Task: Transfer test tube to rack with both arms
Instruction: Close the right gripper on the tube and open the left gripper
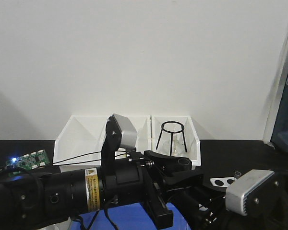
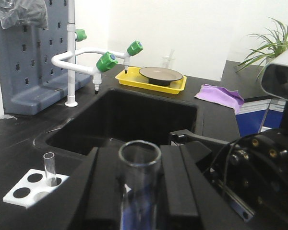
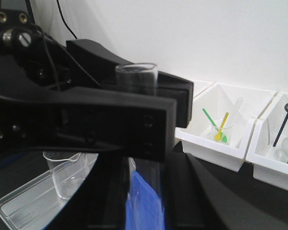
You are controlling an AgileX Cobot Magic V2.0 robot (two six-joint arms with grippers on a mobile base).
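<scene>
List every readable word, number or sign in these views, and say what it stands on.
Yellow label on the left arm: a warning triangle sign; its print is too small to read.
Green circuit board: markings too blurred to read.
No other text shows.

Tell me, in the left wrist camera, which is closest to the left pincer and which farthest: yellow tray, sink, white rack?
From the left pincer holding the test tube:
1. White rack, near left.
2. Sink, middle.
3. Yellow tray, far behind the sink.
</scene>
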